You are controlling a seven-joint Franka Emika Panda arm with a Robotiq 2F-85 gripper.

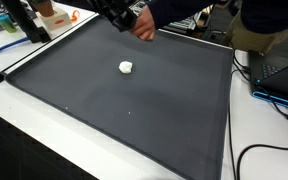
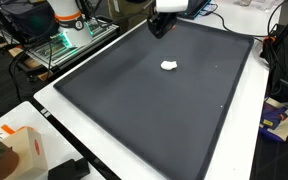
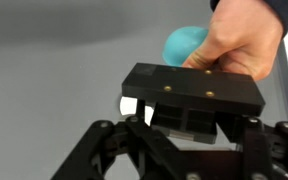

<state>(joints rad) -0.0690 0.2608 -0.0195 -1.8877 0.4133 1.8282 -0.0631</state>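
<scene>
tool at mat far edge beside hand; white lump well apart

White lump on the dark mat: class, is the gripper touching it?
No, the white lump lies alone on the mat, well apart from the gripper hanging over the mat's far edge.

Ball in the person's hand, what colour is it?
Turquoise blue. The ball shows best in the wrist view.
</scene>
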